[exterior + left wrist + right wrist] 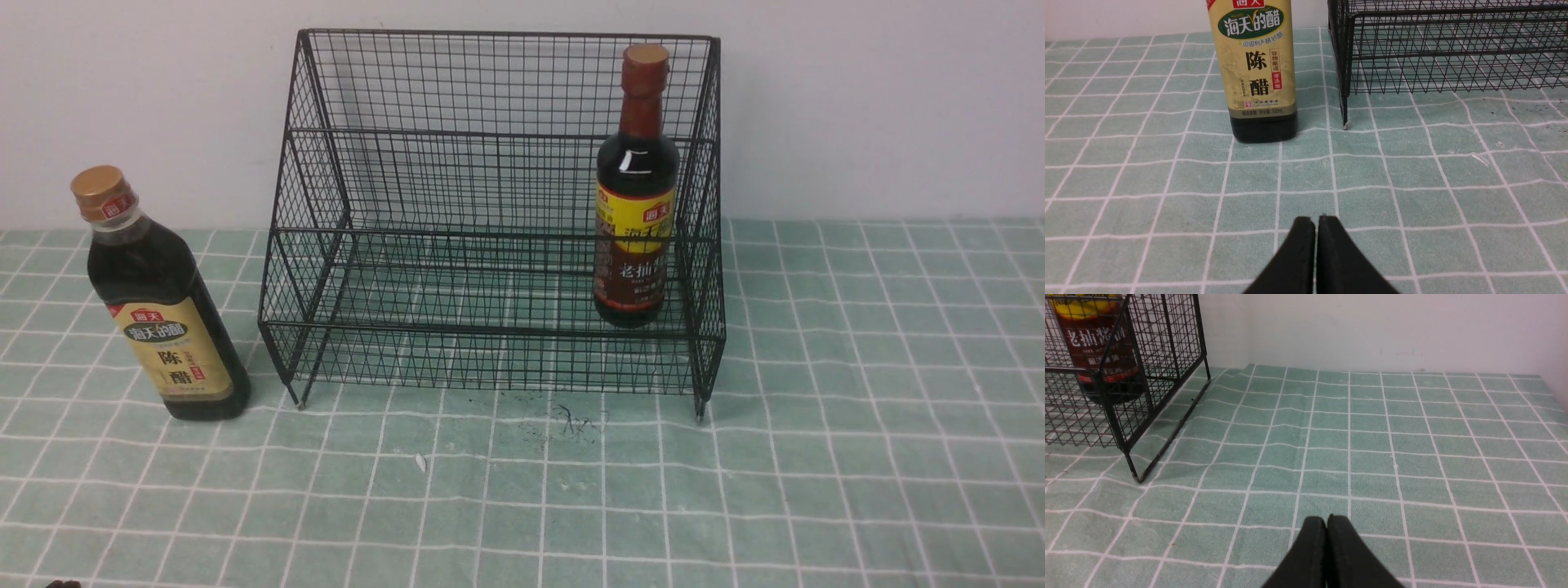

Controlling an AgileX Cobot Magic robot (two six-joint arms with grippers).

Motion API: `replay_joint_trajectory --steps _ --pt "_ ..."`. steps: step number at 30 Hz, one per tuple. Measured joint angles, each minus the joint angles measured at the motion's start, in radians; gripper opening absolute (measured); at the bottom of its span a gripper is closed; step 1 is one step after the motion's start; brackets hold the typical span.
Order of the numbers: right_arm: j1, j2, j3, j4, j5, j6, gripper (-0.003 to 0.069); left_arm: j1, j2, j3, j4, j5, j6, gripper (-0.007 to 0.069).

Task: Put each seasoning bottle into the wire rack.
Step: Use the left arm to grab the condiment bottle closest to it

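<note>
Rack: the wire rack stands at the back of the desk, on green checked cloth, close to the wall.
In place: the slim bottle, red-brown cap, is upright on the lower tier at the rack's right end.
Outstanding: the broad bottle, gold cap and tan label, is upright on the cloth outside the rack, just beside its left front leg.
Left arm: the left end effector is clenched and empty, low over the cloth, pointed at the broad bottle but apart from it.
Right arm: the right end effector is clenched and empty, over bare cloth right of the rack.
Progress: about half; one bottle of two is in.
Left to do: likely open, grasp the broad bottle, lift it into the rack.
</note>
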Motion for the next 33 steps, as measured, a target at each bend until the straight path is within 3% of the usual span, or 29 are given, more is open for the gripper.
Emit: replay_joint_trajectory --steps 10,14,19,29,32,33 --pt "0.0 0.0 0.0 0.0 0.0 0.0 -0.0015 0.0 0.0 0.001 0.088 -0.018 -0.01 -0.0006" --pt "0.0 0.0 0.0 0.0 0.0 0.0 -0.0015 0.0 0.0 0.001 0.024 -0.183 -0.12 -0.0006" --pt "0.0 0.0 0.0 0.0 0.0 0.0 -0.0015 0.0 0.0 0.001 0.0 -0.343 -0.172 -0.0006" --pt "0.0 0.0 0.0 0.0 -0.001 0.0 -0.0015 0.0 0.039 -0.001 -0.004 -0.739 -0.161 -0.0003" --pt "0.0 0.0 0.0 0.0 -0.001 0.0 -0.0015 0.0 0.156 -0.042 -0.006 -0.767 -0.148 0.0029" --pt "0.0 0.0 0.0 0.0 -0.001 0.0 -0.0015 0.0 0.245 -0.084 -0.006 -0.777 -0.137 0.0075"
